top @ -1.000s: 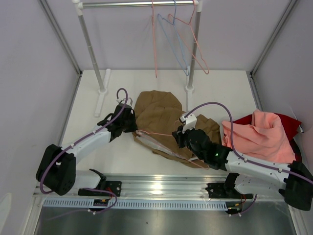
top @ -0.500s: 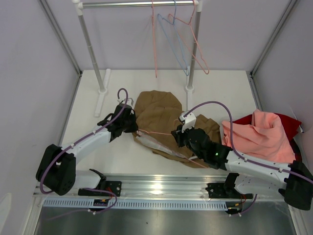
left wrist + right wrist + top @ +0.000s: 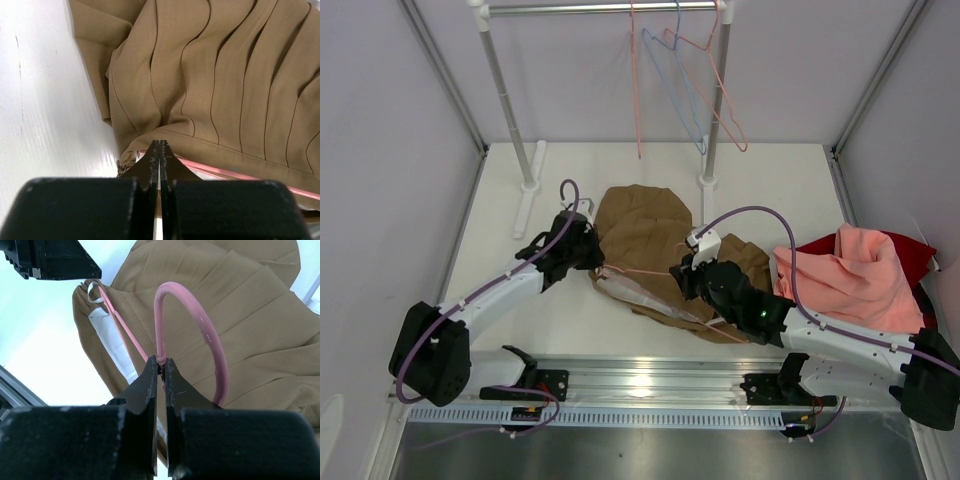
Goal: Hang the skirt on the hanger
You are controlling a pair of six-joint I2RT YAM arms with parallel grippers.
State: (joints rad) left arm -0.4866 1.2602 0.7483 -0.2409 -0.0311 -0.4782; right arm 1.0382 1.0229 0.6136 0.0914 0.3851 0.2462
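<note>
The skirt (image 3: 645, 235) is tan-brown, crossed by fine darker pleat lines, and a pale grey-white lining (image 3: 107, 330) shows at its edge. The hanger (image 3: 208, 332) is salmon-pink wire. The left hand (image 3: 160, 145) and the right hand (image 3: 161, 365) are black, and the cables (image 3: 750, 210) on their arms are purple. The worktop (image 3: 770, 180) is white. At the right are a salmon-pink cloth (image 3: 850, 275) and a dark red cloth (image 3: 912, 250). The rail (image 3: 600, 8) is silver, and on it are pink wire hangers (image 3: 744, 146) and a light blue hanger (image 3: 702, 146).
</note>
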